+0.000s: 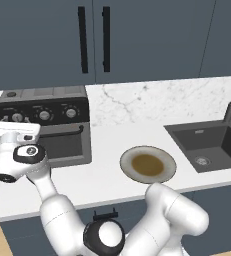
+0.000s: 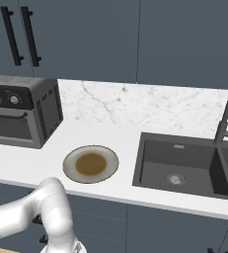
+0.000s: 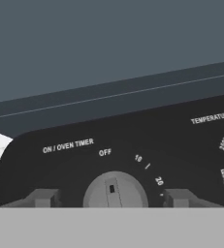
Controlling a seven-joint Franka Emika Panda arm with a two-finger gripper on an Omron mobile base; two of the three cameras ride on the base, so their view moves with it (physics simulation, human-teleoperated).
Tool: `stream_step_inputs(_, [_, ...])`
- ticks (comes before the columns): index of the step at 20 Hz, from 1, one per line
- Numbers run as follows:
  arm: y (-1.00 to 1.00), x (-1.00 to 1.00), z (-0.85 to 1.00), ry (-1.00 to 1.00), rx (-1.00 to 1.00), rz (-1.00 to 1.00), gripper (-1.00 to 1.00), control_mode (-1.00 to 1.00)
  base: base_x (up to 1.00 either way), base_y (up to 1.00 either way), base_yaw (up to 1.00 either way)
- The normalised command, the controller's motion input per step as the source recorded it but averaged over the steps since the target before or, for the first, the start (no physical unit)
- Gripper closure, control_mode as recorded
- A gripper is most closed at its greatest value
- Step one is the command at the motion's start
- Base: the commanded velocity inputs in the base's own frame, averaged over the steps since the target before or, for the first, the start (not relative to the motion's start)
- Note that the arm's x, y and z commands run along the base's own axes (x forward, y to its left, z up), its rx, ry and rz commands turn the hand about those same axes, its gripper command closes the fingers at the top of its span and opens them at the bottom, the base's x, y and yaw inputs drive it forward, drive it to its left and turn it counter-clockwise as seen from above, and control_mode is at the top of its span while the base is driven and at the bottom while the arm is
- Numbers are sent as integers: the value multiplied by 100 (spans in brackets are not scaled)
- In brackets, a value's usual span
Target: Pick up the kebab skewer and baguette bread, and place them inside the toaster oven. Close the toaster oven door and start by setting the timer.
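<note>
Left base view: toaster oven [image 1: 47, 127], grey and black, door [image 1: 59, 142] shut, at the left end of a white marble counter [image 1: 107, 145] under dark blue cabinets; a plate [image 1: 148, 164] lies near the front edge, a dark sink [image 1: 207, 142] to the right. Right base view: same oven [image 2: 21, 116], open counter between plate [image 2: 91, 164] and wall. Hand view: panel reads "ON / OVEN TIMER", "OFF", "10", "20", "TEMPERATURE"; gripper [image 3: 111, 197] fingers apart either side of the timer knob [image 3: 114, 191], contact unclear.

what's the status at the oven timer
Gripper open, fingers either side of the timer knob. Knob marker near off. Oven door shut. Nothing in the way.
</note>
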Motion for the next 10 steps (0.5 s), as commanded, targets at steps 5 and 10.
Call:
stream_step_inputs(5, [-1,8,0,0,0,0,100,-100,0,0,0])
stream_step_inputs(10, [-7,14,0,0,0,0,100,-100,0,0,0])
